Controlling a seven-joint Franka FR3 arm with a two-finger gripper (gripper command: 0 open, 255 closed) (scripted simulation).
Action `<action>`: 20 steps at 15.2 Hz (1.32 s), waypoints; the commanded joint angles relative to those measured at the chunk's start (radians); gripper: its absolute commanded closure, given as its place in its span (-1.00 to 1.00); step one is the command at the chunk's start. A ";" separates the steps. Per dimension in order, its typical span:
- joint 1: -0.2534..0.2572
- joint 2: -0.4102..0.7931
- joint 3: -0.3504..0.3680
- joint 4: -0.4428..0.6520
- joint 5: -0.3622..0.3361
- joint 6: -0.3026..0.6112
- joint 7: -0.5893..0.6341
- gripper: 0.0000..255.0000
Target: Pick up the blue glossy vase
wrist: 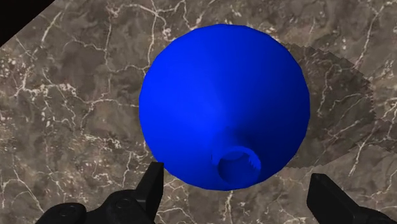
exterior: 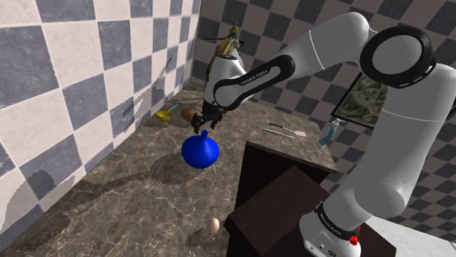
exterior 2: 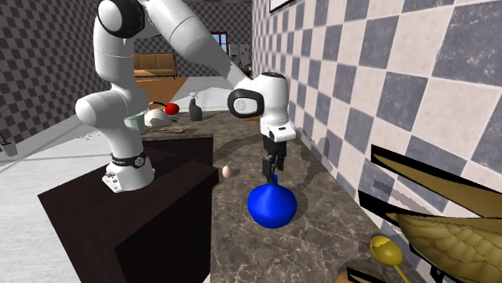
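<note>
A glossy blue vase (exterior: 199, 152) (exterior 2: 271, 205) (wrist: 222, 102) with a round body and a short narrow neck stands upright on the dark marble counter (exterior: 124, 197). My black gripper (exterior: 203, 125) (exterior 2: 271, 170) (wrist: 242, 191) hangs straight above it, at the height of the neck. In the wrist view the two fingers (wrist: 153, 184) stand wide apart on either side of the neck's mouth and do not touch it. The gripper is open and holds nothing.
A small egg (exterior: 213, 225) (exterior 2: 228, 170) lies on the counter near the dark stand (exterior: 285, 190). A yellow spoon (exterior: 164, 114) (exterior 2: 386, 252) and a brown lump sit by the checkered wall (exterior: 66, 87). Flat utensils (exterior: 285, 130) and a bottle (exterior: 327, 133) lie beyond the stand.
</note>
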 commanded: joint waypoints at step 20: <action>-0.002 -0.019 0.003 0.009 0.006 -0.028 -0.004 1.00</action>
